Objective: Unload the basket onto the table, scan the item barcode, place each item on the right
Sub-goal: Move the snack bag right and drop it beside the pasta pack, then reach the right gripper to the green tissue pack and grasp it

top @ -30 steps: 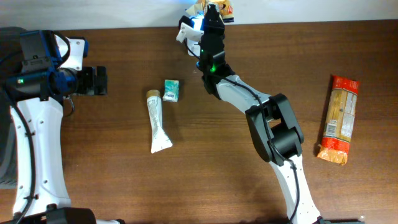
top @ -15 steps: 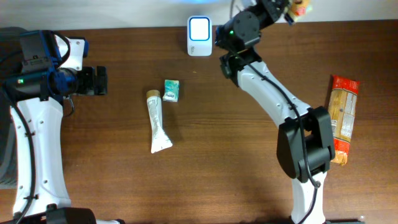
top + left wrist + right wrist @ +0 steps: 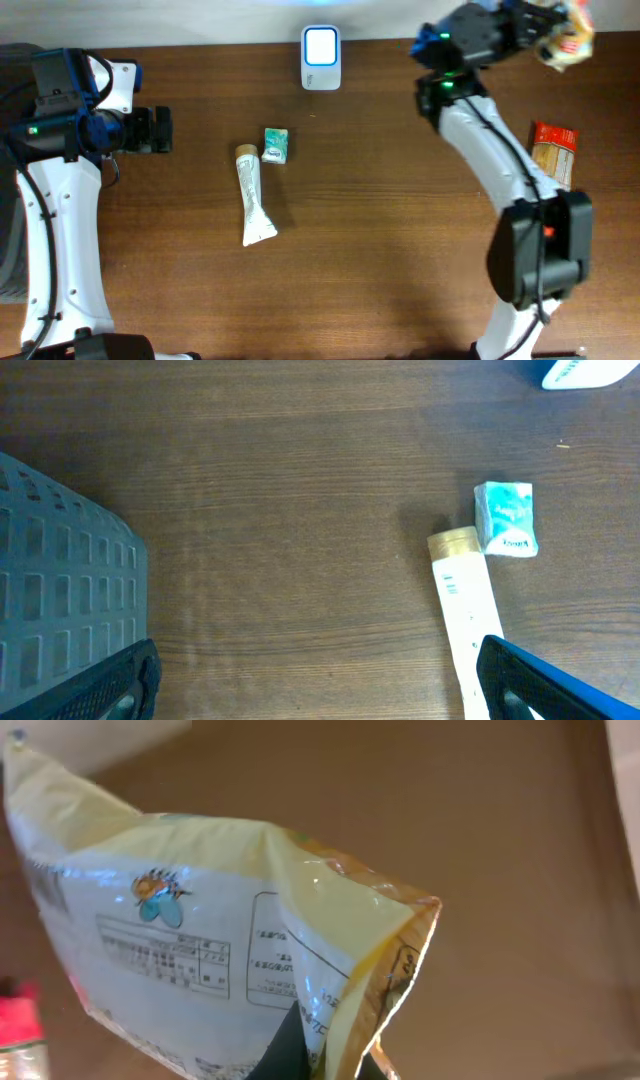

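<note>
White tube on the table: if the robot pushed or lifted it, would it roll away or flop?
The tube probably would not roll far: its crimped tail lies flat and looks wider than the capped end. Lifted by one end it may sag, since it looks soft-walled. It seems light, though how full it is cannot be seen.

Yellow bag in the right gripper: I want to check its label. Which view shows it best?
Right wrist: the yellow bag fills the frame, printed panel facing the camera. Overhead catches it only small and blurred at the top right edge. Left wrist does not show it.
</note>
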{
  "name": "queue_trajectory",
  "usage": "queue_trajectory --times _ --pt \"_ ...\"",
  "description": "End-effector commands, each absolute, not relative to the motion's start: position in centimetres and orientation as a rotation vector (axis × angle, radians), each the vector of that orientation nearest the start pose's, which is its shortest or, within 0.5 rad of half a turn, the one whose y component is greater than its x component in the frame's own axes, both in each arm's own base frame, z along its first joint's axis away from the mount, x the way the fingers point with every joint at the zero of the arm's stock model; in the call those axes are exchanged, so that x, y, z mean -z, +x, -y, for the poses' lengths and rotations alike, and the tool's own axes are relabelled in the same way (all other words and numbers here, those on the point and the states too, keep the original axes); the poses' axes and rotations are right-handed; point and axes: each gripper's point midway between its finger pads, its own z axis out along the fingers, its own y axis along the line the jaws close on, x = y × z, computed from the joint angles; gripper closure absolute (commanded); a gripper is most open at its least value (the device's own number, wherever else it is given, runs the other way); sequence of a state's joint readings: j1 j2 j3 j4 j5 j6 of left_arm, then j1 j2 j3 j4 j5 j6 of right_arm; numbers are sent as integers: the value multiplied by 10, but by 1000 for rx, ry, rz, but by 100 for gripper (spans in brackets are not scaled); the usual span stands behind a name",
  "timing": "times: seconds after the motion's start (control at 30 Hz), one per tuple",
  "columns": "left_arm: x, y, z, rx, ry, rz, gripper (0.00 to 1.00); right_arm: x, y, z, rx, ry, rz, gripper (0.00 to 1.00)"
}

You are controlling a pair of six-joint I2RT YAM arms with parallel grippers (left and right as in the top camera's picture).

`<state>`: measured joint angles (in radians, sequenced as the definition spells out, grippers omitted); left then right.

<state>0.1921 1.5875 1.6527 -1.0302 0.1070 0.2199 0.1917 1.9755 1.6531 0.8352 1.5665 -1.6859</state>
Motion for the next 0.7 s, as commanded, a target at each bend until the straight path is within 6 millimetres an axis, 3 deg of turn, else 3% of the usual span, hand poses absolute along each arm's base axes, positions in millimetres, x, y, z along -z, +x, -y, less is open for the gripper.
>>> queue_trajectory --times 0.0,0.07,0.13,0.2,0.23,0.27,0.3,0.47,0.57,0.6,0.67 --pt "-260 398 -59 -40 94 -2504 1 -337 447 124 1979 252 -2026 96" --pt "-260 398 -59 -40 94 -2504 1 -306 437 147 2020 290 -2044 96" --pt "-260 398 -59 -40 94 -2504 1 -284 430 157 2046 275 -2058 96" --pt "-260 398 -59 -40 94 -2504 1 -276 428 158 2026 297 -2036 92" --pt "-260 398 -59 -40 94 -2504 1 -278 428 158 1997 341 -2009 40" --pt "-260 398 -59 -40 94 -2504 1 -282 427 158 1964 394 -1978 12" --pt "-260 398 -59 -40 94 -2504 1 -287 425 158 1923 456 -1938 1" --pt "-260 398 -59 -40 94 -2504 1 -300 423 158 1786 604 -1797 1" --pt "-260 398 -59 -40 94 -2504 1 -298 422 156 1586 834 -1619 1" --pt "-260 398 -59 -40 94 -2504 1 -296 426 150 1498 891 -1548 1" --pt "-260 398 -59 -40 94 -2504 1 -292 452 132 1413 765 -1536 1"
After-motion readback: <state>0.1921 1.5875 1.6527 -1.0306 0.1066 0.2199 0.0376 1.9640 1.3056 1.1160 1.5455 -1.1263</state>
